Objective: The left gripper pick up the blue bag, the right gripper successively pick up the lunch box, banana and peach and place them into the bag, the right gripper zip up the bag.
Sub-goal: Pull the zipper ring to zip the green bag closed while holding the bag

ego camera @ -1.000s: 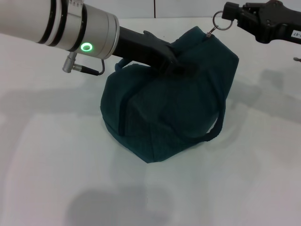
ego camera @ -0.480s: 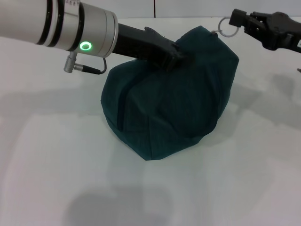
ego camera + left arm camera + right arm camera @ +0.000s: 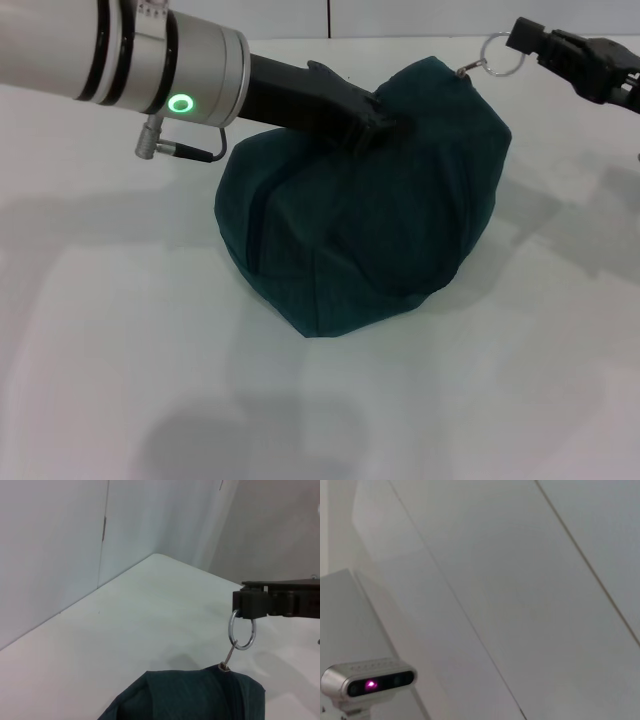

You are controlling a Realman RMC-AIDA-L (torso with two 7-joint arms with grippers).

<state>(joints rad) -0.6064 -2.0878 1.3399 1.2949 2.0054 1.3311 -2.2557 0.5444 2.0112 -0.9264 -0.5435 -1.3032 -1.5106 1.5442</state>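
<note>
Head view: left gripper (image 3: 385, 128) clamping the bag (image 3: 370, 230) top. Right gripper (image 3: 520, 42) pinching the ring pull (image 3: 242, 630) (zip taut).

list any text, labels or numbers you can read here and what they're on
None can be read.
Left arm's silver collar: small dark print at the picture's edge, cut off and too small to read.
Right hand: no label visible.
Blue bag: no logo or print showing.
</note>
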